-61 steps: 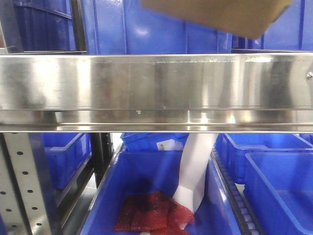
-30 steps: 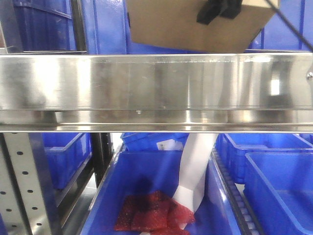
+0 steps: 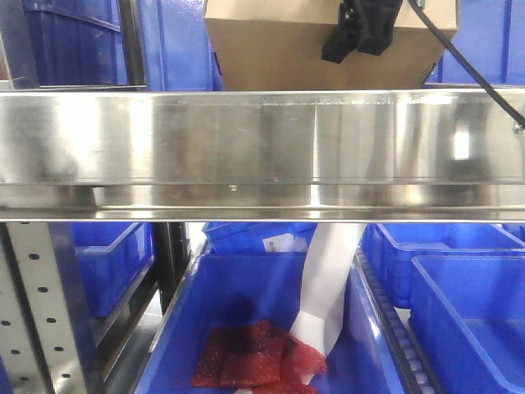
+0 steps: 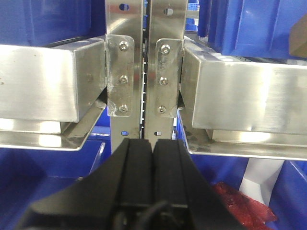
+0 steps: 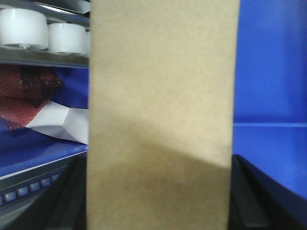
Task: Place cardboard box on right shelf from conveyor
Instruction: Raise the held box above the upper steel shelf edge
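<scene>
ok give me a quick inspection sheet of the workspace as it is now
surface: right shelf, shiny steel front lip
job's things: cardboard box above and behind the lip, lower edge hidden; conveyor partly in view
clutter: red mesh bag and white paper in blue bin below
grippers: right gripper shut on the box; left gripper shut, empty
cables: black cable trailing from right gripper
surroundings: more blue bins, perforated upright

The cardboard box [image 3: 279, 49] is cut off by the top edge, its bottom hidden behind the front lip of the right shelf [image 3: 246, 148].
</scene>
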Robot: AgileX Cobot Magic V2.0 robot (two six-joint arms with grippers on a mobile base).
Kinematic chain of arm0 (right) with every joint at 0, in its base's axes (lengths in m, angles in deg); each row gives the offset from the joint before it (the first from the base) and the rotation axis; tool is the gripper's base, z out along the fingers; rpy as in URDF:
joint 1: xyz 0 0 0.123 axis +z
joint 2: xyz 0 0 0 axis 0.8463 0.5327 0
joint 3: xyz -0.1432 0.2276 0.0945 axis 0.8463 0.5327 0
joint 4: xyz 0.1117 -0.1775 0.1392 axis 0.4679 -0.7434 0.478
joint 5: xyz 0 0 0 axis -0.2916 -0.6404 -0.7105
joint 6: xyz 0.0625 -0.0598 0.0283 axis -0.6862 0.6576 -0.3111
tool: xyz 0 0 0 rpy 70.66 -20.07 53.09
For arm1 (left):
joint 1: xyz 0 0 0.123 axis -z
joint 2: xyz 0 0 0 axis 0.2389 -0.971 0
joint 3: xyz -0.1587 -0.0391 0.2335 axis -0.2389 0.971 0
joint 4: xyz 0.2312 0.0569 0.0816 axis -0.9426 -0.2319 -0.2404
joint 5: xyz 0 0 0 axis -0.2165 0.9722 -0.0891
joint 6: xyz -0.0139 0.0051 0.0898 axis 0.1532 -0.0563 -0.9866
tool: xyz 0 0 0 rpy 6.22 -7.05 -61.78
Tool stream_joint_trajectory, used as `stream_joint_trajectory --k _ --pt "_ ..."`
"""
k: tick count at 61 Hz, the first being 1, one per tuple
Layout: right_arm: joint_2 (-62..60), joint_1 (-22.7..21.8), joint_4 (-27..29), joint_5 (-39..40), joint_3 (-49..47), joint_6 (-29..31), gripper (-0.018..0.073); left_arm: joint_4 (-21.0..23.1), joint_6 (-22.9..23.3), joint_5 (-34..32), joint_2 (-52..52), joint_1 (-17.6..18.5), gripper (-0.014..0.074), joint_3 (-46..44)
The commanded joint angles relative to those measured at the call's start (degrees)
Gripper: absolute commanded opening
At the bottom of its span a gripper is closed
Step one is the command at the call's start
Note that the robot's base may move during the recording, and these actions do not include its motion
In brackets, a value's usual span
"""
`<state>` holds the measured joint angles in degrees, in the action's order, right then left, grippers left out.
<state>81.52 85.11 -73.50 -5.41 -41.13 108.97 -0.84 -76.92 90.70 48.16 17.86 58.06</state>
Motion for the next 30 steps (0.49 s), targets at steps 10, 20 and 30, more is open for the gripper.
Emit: stream_joint_trajectory --k 10,20,30 --pt "-2.11 -0.20 -1.57 7.57 -2.25 0.03 0.0465 0.34 -0.01 -4.88 0.31 0.15 -0.0115 0.35" --pt "-2.61 0.00 -1.57 7.00 -2.25 0.03 0.0582 0.34 -0.01 -4.88 0.31 0.15 -0.0116 0.35" --pt "-5.15 1.13 -0.91 4.15 -2.25 -0.03 0.0582 0.34 -0.01 -4.88 0.31 0.15 -0.0116 0.35"
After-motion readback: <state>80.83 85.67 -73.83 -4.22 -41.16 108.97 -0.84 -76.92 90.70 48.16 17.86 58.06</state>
